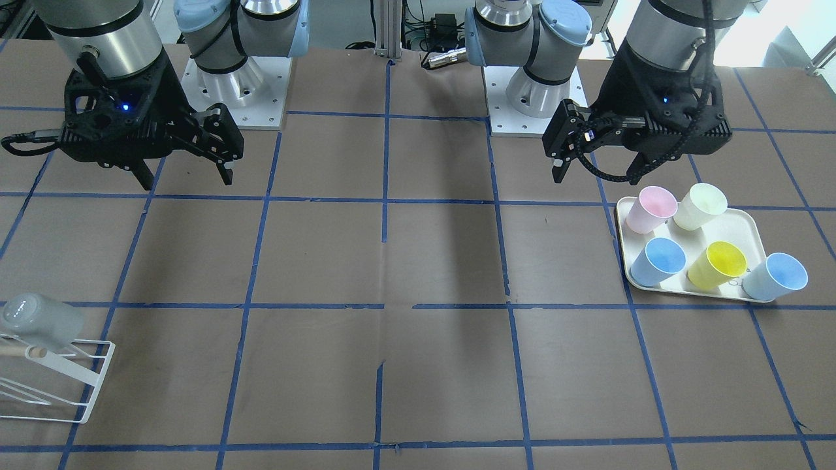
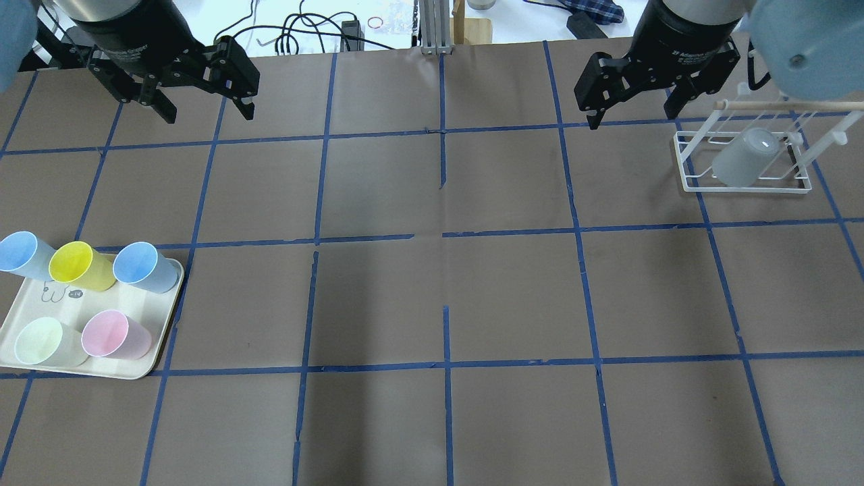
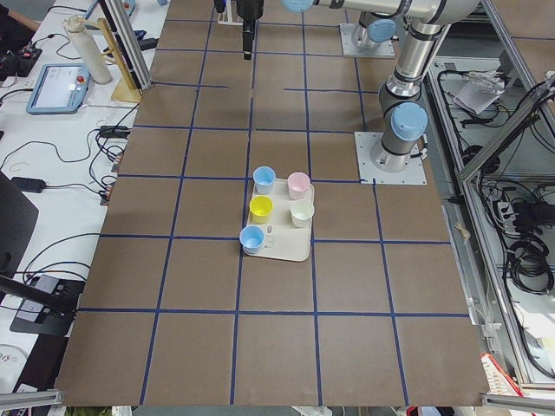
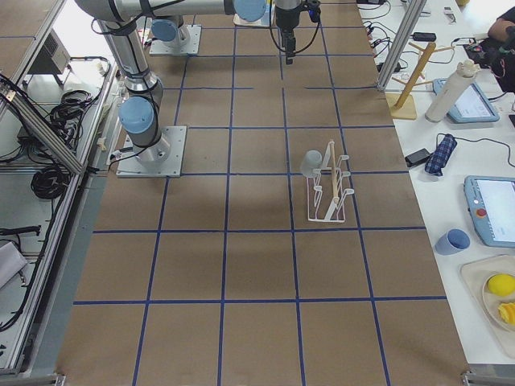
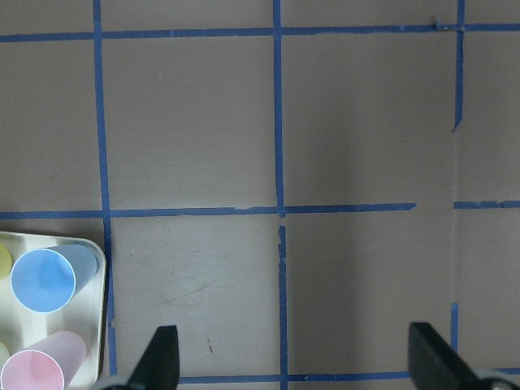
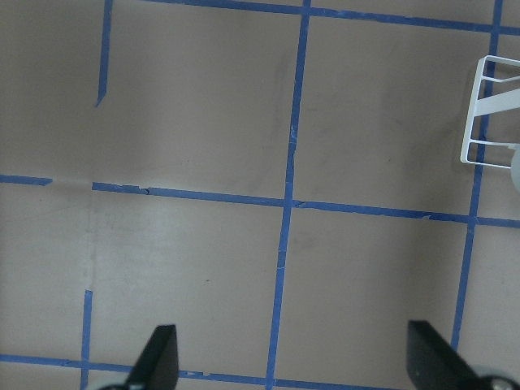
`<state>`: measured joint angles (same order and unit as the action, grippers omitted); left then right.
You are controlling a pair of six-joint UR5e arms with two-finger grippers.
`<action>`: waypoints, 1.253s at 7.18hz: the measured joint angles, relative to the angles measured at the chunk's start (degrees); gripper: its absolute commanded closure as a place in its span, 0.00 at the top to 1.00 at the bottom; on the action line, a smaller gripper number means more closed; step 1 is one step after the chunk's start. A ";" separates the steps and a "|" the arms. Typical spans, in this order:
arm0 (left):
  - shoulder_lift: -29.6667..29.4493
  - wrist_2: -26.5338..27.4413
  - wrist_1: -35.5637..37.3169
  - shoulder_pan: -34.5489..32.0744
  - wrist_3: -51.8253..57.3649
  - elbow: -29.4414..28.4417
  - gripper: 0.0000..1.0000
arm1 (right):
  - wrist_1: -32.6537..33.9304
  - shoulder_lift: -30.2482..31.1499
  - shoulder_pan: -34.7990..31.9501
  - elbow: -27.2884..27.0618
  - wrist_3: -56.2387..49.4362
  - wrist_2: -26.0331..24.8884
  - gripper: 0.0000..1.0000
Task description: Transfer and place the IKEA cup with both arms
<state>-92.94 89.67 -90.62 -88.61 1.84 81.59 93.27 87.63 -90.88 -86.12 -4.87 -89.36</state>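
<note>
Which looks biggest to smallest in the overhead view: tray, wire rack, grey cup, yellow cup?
1. tray: largest outline.
2. wire rack: somewhat smaller, but it sits farther from the camera, so the gap is unsure.
3. grey cup and yellow cup: look about alike, so not ranked.

One camera looks over my shoulders, another faces me across the desk (image 1: 418,261); two watch distantly from its ends. Wrist cameras look straight down past my left hand (image 5: 292,357) and right hand (image 6: 292,357). Overhead and front share the tray (image 2: 101,366) and rack (image 2: 746,191).
</note>
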 measured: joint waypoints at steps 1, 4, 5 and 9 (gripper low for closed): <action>0.15 0.00 -0.01 -0.04 -0.02 0.32 1.00 | 0.09 0.00 0.00 -0.01 0.05 0.00 1.00; 0.30 0.06 -0.42 0.06 -0.01 0.65 1.00 | 0.16 0.09 -0.04 -0.02 0.19 0.06 1.00; 0.17 -0.01 -0.48 0.18 0.00 0.42 1.00 | 0.16 0.11 -0.06 -0.02 0.20 0.06 1.00; 0.51 -0.44 -0.41 1.03 0.00 0.83 1.00 | 0.08 0.10 -0.09 -0.02 0.21 -0.01 1.00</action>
<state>-92.44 89.23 -91.04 -87.59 1.85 82.42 93.35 87.73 -90.97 -86.13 -4.66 -89.37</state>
